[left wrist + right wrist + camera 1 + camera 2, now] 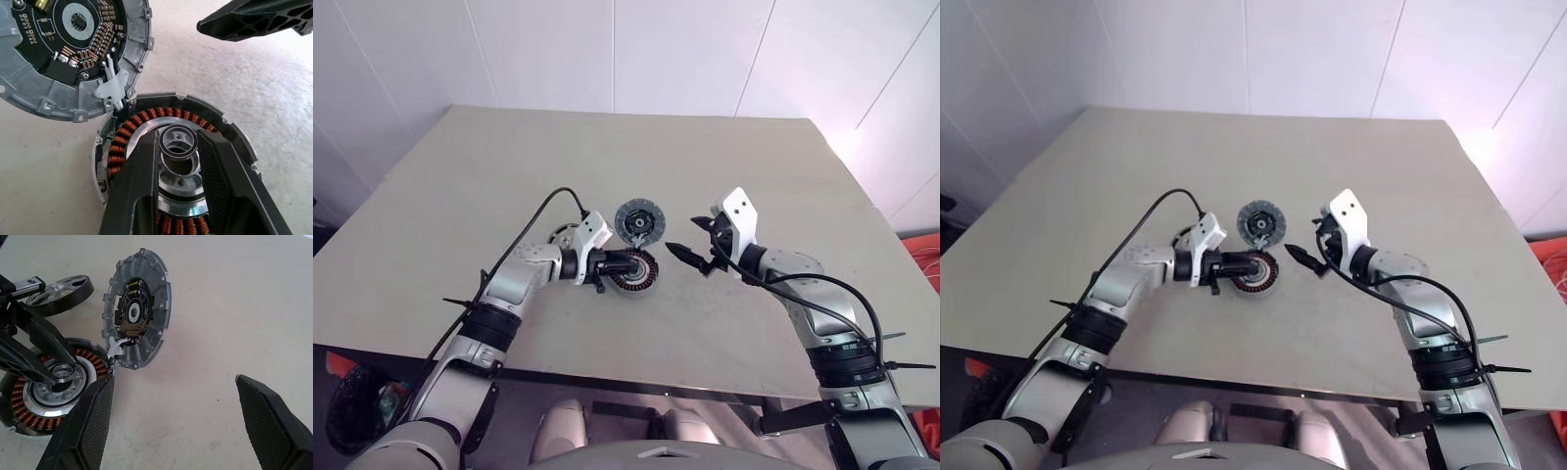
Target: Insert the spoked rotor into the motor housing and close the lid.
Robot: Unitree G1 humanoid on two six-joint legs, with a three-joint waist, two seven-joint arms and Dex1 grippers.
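My left gripper [178,161] is pinched on a small separate metal ring over the centre of the motor housing [634,270], one black finger each side of the ring, copper windings showing all round. The housing's mid-frame in the head view, sitting on the table [724,157].

My right gripper [173,426] hangs wide open w/ nothing between the fingers, just right of the housing in the head view, above bare tabletop.

The lid [137,308] is off, tipped up, its circuit-board face showing; it lies just above the housing in the head view, joined to it by a white connector at the rim.

The spoked rotor [61,293] lies upper left in the right wrist view, beyond my left arm, untouched.

Progress, as I judge it: early. Housing open and empty, rotor not yet picked up. Left to do: grab rotor, seat it over the hub, swing lid shut.
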